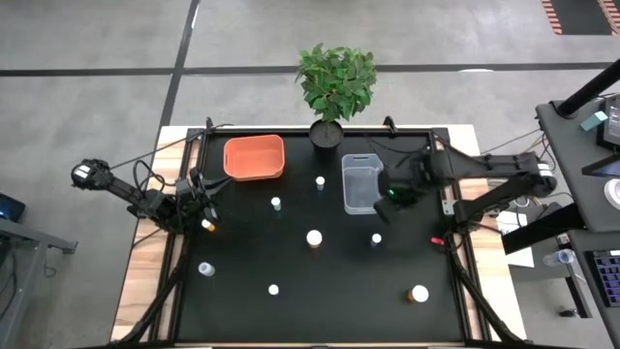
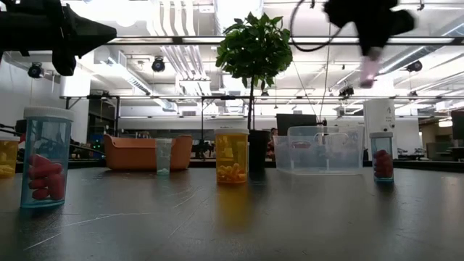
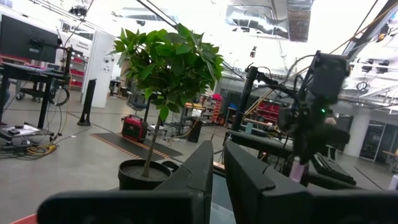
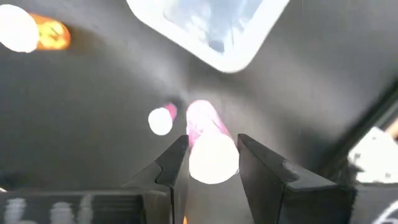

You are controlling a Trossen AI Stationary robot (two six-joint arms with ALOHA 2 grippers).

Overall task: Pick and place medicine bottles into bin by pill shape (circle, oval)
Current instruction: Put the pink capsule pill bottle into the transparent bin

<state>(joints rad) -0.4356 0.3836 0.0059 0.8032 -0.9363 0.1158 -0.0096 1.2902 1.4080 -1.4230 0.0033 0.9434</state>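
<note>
right end effector (image 4: 211,158): clamped on a pink-pill bottle (image 4: 208,140), lifted off the bench (image 1: 291,262)
clear bin (image 1: 360,184): just beside it, below
left end effector (image 3: 217,168): pinched shut, idle, well apart
advice: centre over the bin, lower before release, check pill shape

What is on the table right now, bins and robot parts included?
Loose medicine bottles: eight, mostly white-capped, with amber, clear or bluish bodies; scattered across the mat.
Held bottle: one, white cap, pink contents; in the air beside the clear bin.
Orange bin: one; far left of the mat.
Clear bin: one, see-through; far right of centre.
Potted plant: one, green leaves, dark pot; far edge, between the bins.
Mat: one, black; covers the tabletop.
Right gripper: one, dark; shut on the held bottle.
Left gripper: one, dark; shut, empty, at the left edge.
</note>
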